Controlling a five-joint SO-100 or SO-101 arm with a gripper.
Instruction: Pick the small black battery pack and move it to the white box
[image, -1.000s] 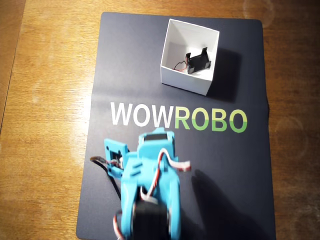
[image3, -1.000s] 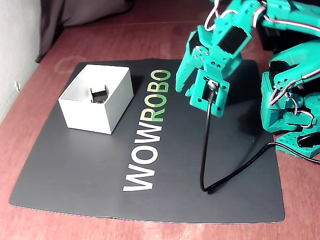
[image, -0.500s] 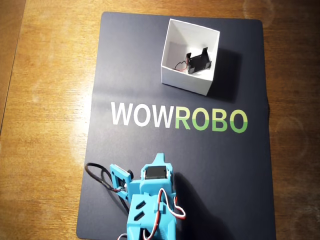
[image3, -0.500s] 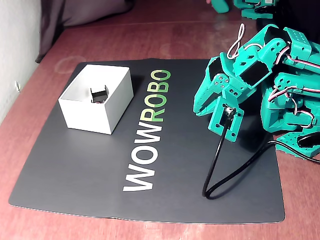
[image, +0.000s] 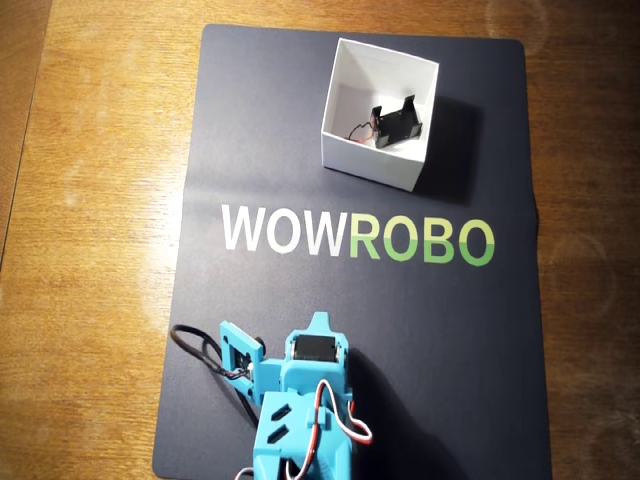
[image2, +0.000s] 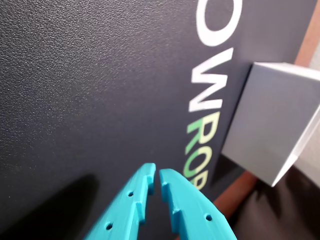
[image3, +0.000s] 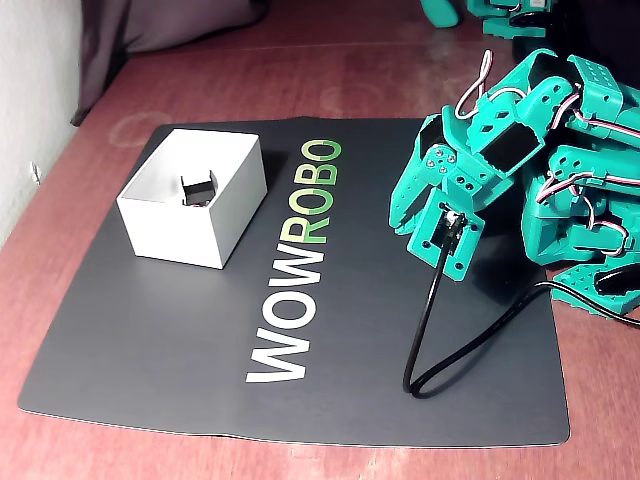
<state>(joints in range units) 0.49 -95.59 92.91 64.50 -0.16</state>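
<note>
The small black battery pack (image: 398, 124) already lies inside the white box (image: 372, 166), on its floor toward the wall nearest the WOWROBO lettering (image: 357, 237), with thin wires trailing off to one side. By my reading the carrying is done, and what is left is only to settle at rest.

My fingers (image2: 155, 176) are empty and all but shut: in the wrist view the two tips sit side by side with only a thin slit between them, and nothing is held there. They hang over bare mat (image: 470, 360), well apart from the white box, on the far side of the lettering from it. A black cable (image3: 430, 335) loops from my wrist down onto the mat.

The white box is square, open-topped, thin-walled cardboard, matte, its outer wall grey in shadow in the wrist view. The small black battery pack is a hard plastic rectangle with raised tabs at both ends. The mat is dark with a fine pebbled grain like leatherette, printed in flat white and green letters, and it lies on a wooden counter (image: 95, 200) with a visible grain and a soft sheen. My fingers are smooth teal plastic, tapered, with small round holes along their sides.
</note>
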